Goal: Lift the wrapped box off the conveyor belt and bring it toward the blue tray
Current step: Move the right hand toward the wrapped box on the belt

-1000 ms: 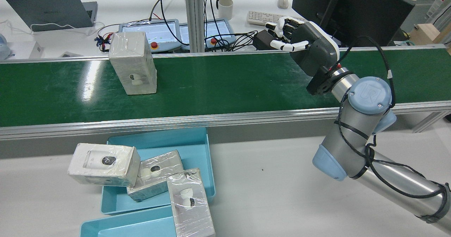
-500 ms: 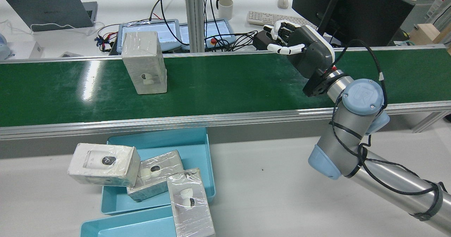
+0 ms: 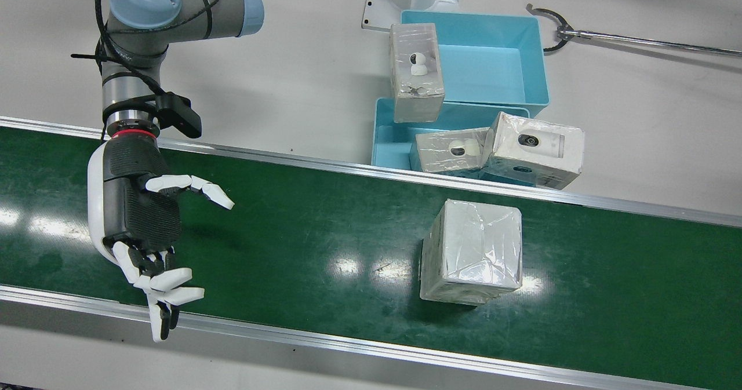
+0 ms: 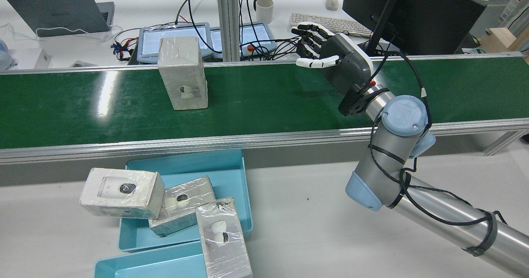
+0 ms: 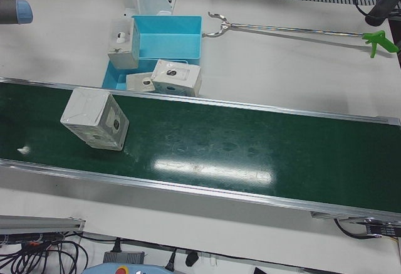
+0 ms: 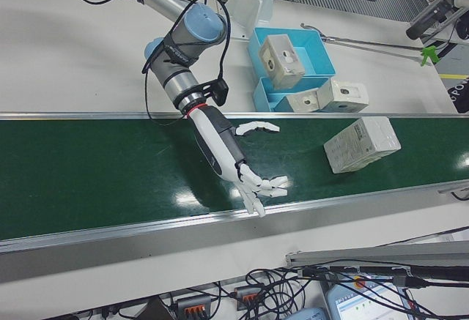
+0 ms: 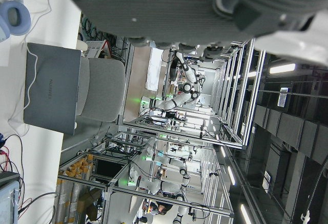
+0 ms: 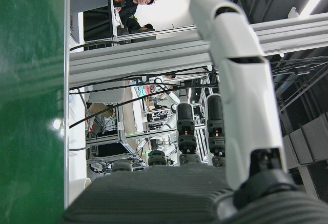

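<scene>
The wrapped box [image 3: 472, 251] stands on the green conveyor belt [image 3: 324, 228], just in front of the blue trays [image 3: 493, 59]. It also shows in the rear view [image 4: 183, 73], the left-front view [image 5: 95, 118] and the right-front view [image 6: 362, 143]. My right hand [image 3: 139, 216] hovers over the belt with fingers spread, open and empty, well apart from the box; it also shows in the rear view [image 4: 330, 61] and the right-front view [image 6: 227, 148]. The left hand view shows a grey palm edge [image 7: 195, 3], a laptop, a chair and the lab beyond.
Three other wrapped boxes [image 3: 416, 68] [image 3: 452, 149] [image 3: 536, 146] lie in and on the two blue trays. A long grabber tool [image 3: 632, 39] lies on the white table. Aluminium rails [image 3: 348, 341] edge the belt. Desks with a monitor [image 4: 413, 9] stand beyond it.
The wrapped box has travelled along the belt toward my right hand. My right hand has moved toward the box and spread its fingers further forward.
</scene>
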Motion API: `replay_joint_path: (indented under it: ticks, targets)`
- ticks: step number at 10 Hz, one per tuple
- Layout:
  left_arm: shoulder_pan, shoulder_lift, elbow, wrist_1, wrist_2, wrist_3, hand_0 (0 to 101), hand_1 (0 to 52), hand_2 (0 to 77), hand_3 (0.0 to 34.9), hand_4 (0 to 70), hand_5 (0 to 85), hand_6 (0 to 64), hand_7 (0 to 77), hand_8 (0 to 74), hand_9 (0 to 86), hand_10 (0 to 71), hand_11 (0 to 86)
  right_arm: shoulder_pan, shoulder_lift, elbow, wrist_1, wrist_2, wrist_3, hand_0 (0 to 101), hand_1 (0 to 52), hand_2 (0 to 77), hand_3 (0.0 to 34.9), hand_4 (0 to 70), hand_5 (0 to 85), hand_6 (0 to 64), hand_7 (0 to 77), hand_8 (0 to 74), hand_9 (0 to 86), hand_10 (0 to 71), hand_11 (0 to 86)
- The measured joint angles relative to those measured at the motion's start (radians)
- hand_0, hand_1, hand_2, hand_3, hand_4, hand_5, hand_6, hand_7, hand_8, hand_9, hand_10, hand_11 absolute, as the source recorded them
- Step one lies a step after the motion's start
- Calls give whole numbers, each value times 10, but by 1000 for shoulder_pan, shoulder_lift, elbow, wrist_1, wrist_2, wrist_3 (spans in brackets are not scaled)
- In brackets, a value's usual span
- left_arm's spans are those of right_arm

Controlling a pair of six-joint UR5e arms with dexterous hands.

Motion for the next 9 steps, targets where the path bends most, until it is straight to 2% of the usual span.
replay_joint_path:
  ticks: [1, 2, 3, 5, 9]
  targets:
    - [0, 0, 0, 0, 0, 0, 0, 0, 5, 0, 0, 11, 0, 0, 0, 0, 5, 0, -14, 5, 0, 0, 0, -1, 522, 196, 224, 130, 104, 327, 55, 218, 5, 44, 0, 16]
    - [0, 0, 0, 0, 0, 0, 0, 0, 5, 0, 0, 11, 0, 0, 0, 0, 0, 0, -27, 11, -1, -1, 1, -2, 512, 207, 235, 166, 104, 316, 38, 229, 5, 44, 0, 16]
    - [0, 0, 0, 0, 0, 0, 0, 0, 5, 0, 0, 11, 0, 0, 0, 0, 0, 0, -39, 21, -2, -3, 2, -9, 498, 169, 224, 195, 131, 338, 65, 278, 5, 65, 0, 16]
    - [0, 0, 0, 0, 0, 0, 0, 0, 5, 0, 0, 11, 0, 0, 0, 0, 0, 0, -54, 53, -6, -7, 3, -29, 498, 169, 224, 195, 131, 338, 65, 278, 5, 65, 0, 16]
    - [0, 0, 0, 0, 0, 0, 0, 0, 5, 0, 0, 11, 0, 0, 0, 0, 0, 0, -60, 122, -57, -8, 3, -56, 515, 196, 213, 176, 153, 355, 65, 284, 5, 76, 0, 16]
